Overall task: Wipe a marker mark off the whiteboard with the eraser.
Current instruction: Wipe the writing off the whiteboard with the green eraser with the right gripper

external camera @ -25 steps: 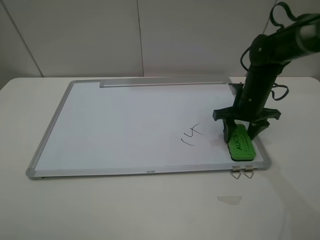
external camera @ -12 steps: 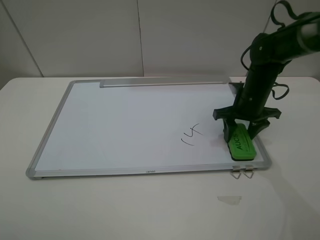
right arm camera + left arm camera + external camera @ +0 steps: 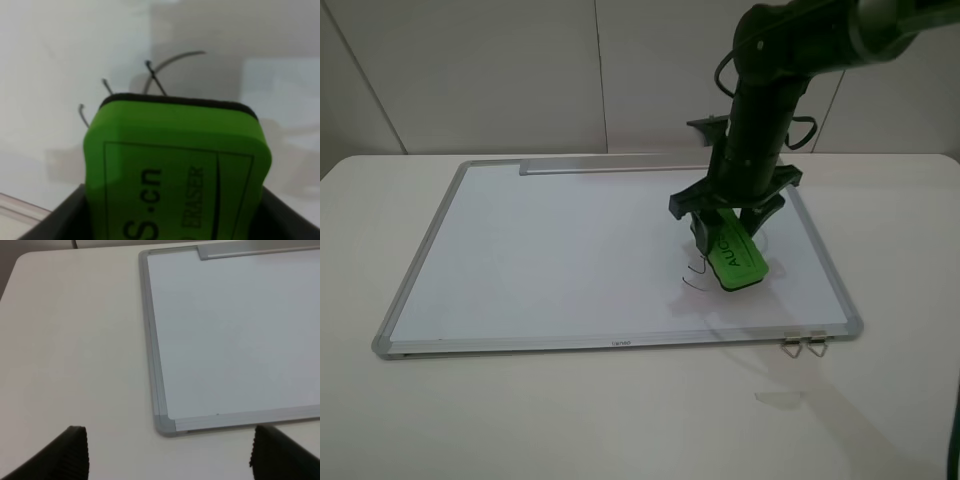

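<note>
The whiteboard point(image 3: 570, 240) lies flat on the table, its grey tray strip along the far edge. My right gripper point(image 3: 728, 232) is shut on the green eraser point(image 3: 735, 256), which is held tilted in the air above the board near the marker mark point(image 3: 694, 274). Only thin black strokes of the mark point(image 3: 155, 75) show past the eraser point(image 3: 175, 165) in the right wrist view. My left gripper point(image 3: 167, 455) is open, hovering off the board's near left corner point(image 3: 162, 422), holding nothing. It does not show in the exterior high view.
Two small metal clips point(image 3: 803, 345) stick out from the board's near right edge. A faint clear scrap point(image 3: 778, 399) lies on the white table in front of them. A white wall stands behind the table.
My right gripper has carried the eraser from the board's near right corner up and leftward through the air toward the mark, now partly covered. The arm has swung toward the middle.
</note>
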Tool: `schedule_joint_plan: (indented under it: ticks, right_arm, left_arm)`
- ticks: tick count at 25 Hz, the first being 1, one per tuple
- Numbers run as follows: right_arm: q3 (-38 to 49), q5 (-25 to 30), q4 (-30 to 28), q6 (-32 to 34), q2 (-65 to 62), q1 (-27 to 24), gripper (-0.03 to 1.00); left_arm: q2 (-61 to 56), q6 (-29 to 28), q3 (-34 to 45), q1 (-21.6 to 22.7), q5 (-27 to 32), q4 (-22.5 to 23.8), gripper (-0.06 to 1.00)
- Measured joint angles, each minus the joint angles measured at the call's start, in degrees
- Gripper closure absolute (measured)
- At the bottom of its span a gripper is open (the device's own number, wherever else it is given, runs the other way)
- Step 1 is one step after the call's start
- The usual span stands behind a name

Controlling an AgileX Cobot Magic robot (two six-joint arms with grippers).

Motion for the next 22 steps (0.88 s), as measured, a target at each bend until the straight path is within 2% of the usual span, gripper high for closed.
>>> schedule_joint_plan:
  ticks: [5,10,22]
  right_arm:
    - [-0.3,-3.0,-2.4,-0.9,2.5,5.9,0.37]
    - [-0.3,-6.7,-2.7,-4.0,7.2,9.4,0.37]
    - [-1.2,-7.1,-4.0,-4.7,10.6,10.5,0.37]
  left_arm:
    - [0.0,0.0,0.0,0.0,0.0,0.0,0.26]
    - [0.0,0.0,0.0,0.0,0.0,0.0,0.26]
    - [0.0,0.0,0.0,0.0,0.0,0.0,0.26]
